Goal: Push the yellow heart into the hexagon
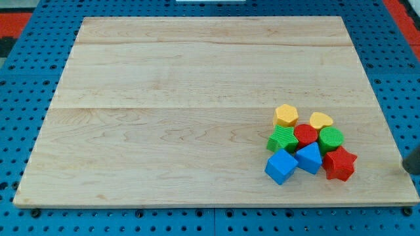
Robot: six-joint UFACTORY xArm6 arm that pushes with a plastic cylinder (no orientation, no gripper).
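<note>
The yellow heart [321,120] lies at the top right of a tight cluster of blocks near the board's lower right. The yellow hexagon [286,115] lies to its left, with a small gap between them. A red round block [305,135] sits just below that gap and touches both. A dark shape at the view's right edge, just off the board, appears to be my rod; its tip [407,168] is well to the right of the cluster and below the heart's level.
Also in the cluster are a green star [282,139], a green round block [330,138], a blue cube [281,166], a blue triangle [309,158] and a red star [340,163]. The wooden board [184,98] lies on a blue pegboard.
</note>
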